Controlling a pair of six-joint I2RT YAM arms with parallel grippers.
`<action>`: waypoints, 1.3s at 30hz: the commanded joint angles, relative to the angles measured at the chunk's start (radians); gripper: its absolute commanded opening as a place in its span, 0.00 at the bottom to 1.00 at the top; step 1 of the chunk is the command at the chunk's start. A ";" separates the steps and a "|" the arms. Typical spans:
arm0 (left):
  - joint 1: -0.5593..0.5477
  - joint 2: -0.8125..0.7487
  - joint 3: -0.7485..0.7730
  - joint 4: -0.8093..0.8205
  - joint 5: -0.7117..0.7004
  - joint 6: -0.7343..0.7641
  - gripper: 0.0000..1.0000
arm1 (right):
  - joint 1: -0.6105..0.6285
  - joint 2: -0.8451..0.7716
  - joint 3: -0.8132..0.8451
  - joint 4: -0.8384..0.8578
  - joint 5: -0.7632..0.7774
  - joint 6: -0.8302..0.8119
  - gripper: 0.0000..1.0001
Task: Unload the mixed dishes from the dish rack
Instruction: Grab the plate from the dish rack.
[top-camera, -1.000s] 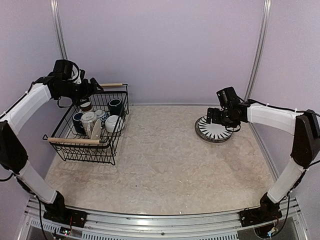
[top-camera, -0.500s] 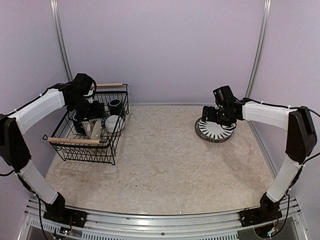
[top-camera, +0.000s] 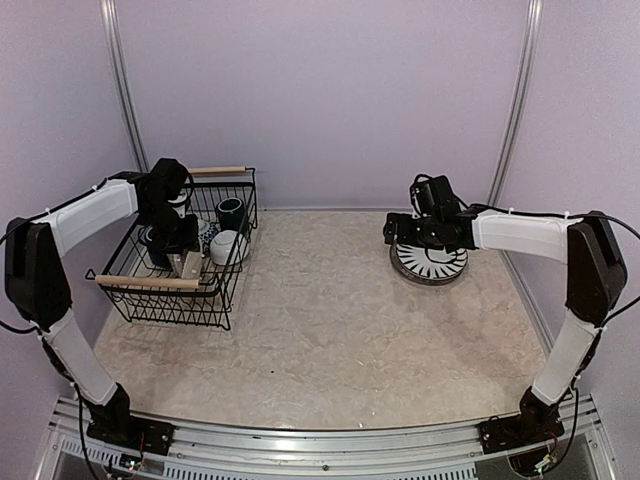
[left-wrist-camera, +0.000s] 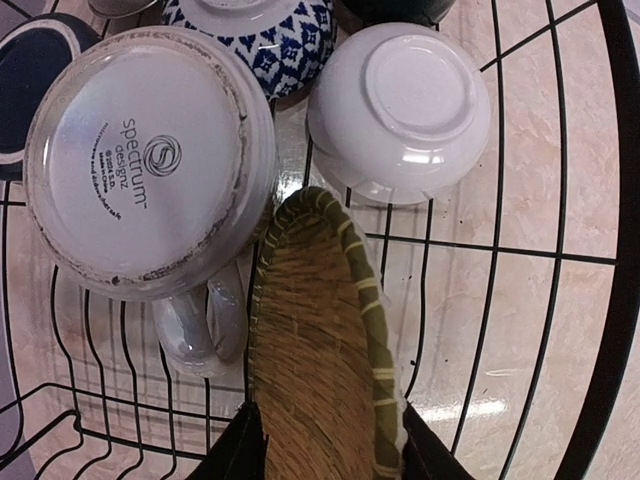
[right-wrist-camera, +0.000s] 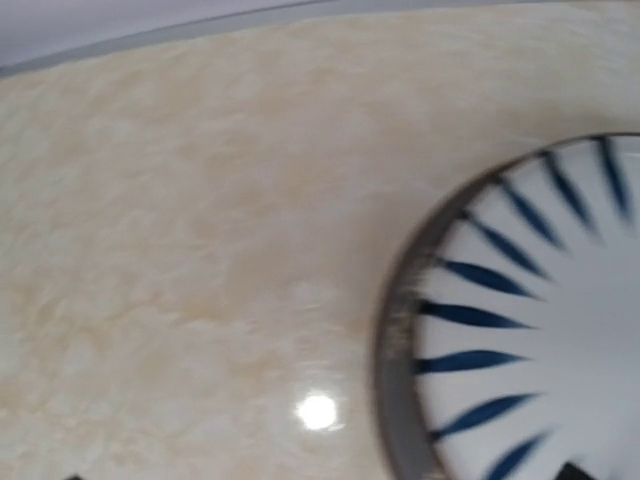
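In the rack at the table's far left, my left gripper reaches down among the dishes. Its wrist camera shows the woven plate standing on edge, with a dark finger beside each face near the bottom of the view. The jaws are drawn in narrow and are still closing on the plate between them.

Just beside the plate's rim, a large white mug sits upside down, its printed base facing the camera and its handle toward the fingers. A white bowl, also upside down, rests just beyond the plate's far edge. A blue-patterned cup sits between mug and bowl at the top of the view, and a dark mug shows at the left edge.

Across the table, well apart from the rack, the striped plate lies flat on the surface. My right gripper hovers over its left edge, jaws spread wide and holding nothing. Its camera view is blurred, showing the plate's rim and bare table.
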 joint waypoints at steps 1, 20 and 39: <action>0.010 0.024 0.034 -0.024 0.024 0.012 0.36 | 0.065 0.042 0.056 0.056 0.036 -0.078 1.00; 0.033 0.011 0.073 -0.068 0.076 0.033 0.00 | 0.110 0.049 0.066 0.016 0.033 -0.018 1.00; 0.138 -0.148 0.034 0.021 0.376 0.009 0.00 | 0.131 0.053 0.092 -0.005 0.026 0.011 1.00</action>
